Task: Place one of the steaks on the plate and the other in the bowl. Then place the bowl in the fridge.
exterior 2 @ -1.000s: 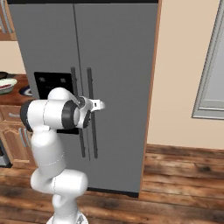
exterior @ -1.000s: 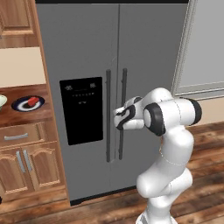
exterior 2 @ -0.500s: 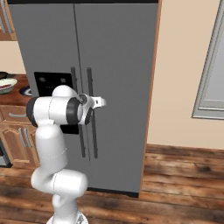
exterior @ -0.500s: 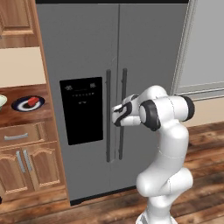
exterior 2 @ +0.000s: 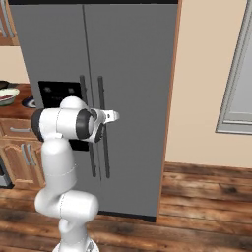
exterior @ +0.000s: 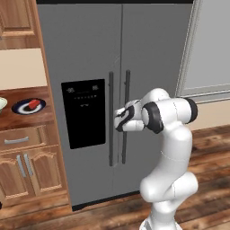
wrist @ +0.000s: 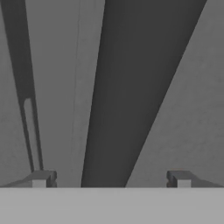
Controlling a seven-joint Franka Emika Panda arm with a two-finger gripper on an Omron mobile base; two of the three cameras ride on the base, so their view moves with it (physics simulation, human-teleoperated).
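Note:
The grey fridge (exterior: pixel 148 54) stands with both doors shut. My gripper (exterior: pixel 118 121) is at its two long bar handles, at mid height. In the hand view the gripper (wrist: pixel 111 181) is open, its fingertips (wrist: pixel 43 179) wide apart, and one dark bar handle (wrist: pixel 127 87) runs up between them. The dark plate (exterior: pixel 20 108) sits on the wooden counter to the left with a red steak (exterior: pixel 34 103) on it. The pale bowl (exterior 2: pixel 7 96) is on the same counter further left; I cannot make out what is in it.
A black dispenser panel (exterior: pixel 83 112) is on the left door. Wooden drawers and cabinet doors (exterior: pixel 24 166) sit under the counter left of the fridge. A pale wall with a grey framed panel (exterior 2: pixel 241 74) is to the right, over a wooden floor (exterior 2: pixel 197 206).
The hand has edged slightly closer to the fridge handles and the elbow has shifted. The gripper stays open and the doors stay shut.

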